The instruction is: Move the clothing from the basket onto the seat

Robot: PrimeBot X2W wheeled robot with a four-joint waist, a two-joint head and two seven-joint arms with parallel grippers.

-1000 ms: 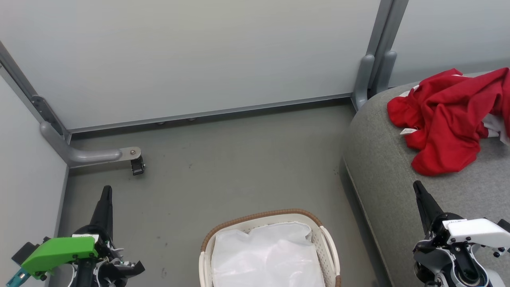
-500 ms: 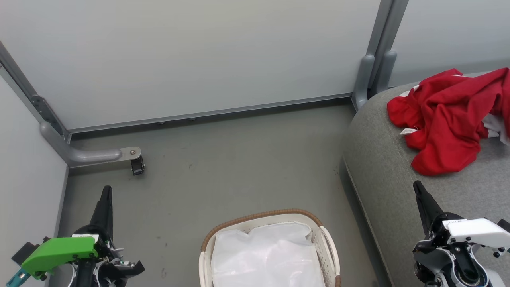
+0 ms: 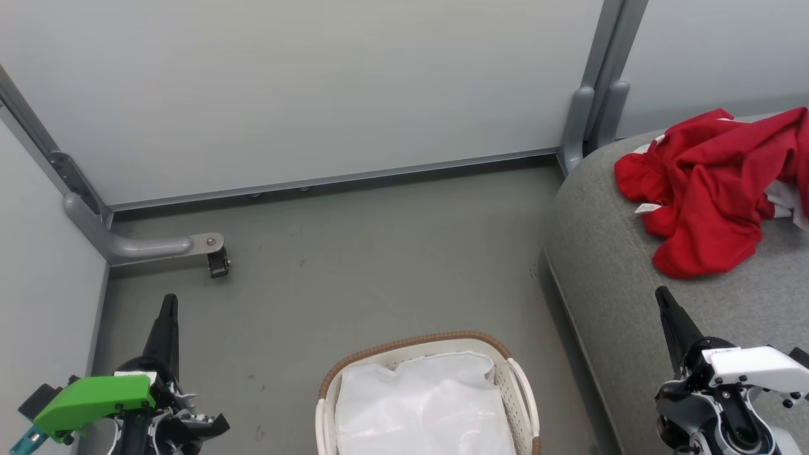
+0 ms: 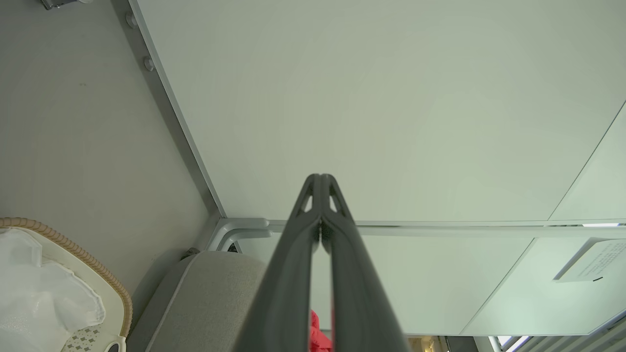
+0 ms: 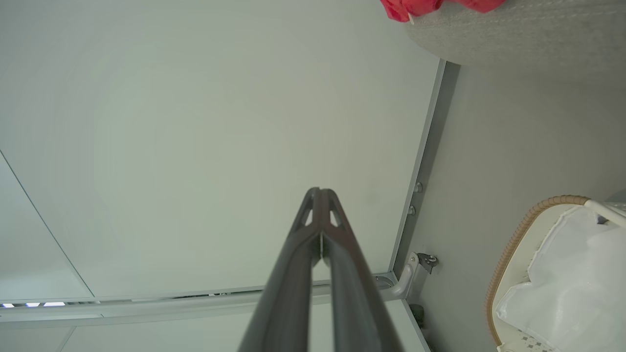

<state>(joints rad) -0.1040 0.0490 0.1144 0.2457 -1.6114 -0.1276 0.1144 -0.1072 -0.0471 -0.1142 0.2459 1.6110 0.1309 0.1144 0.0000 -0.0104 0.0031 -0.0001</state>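
The red clothing (image 3: 708,183) lies crumpled on the grey seat (image 3: 607,265) at the right, a small white tag on its left side. Low in the middle stands the cream basket (image 3: 417,344) with its brown rim, holding just its white liner (image 3: 423,404). My left gripper (image 3: 168,300) is shut and empty at the lower left, over the floor. At the lower right my right gripper (image 3: 661,292) is shut and empty, above the seat's front part, below the clothing. In the wrist views both grippers (image 4: 320,177) (image 5: 319,190) have their fingers pressed together, and the clothing (image 5: 430,6) shows as a red edge.
Pale partition walls (image 3: 303,88) close off the back and left. A grey bracket with a small black caster (image 3: 217,262) sticks out onto the grey floor (image 3: 379,253) at the left. A grey post (image 3: 584,120) stands at the seat's back corner.
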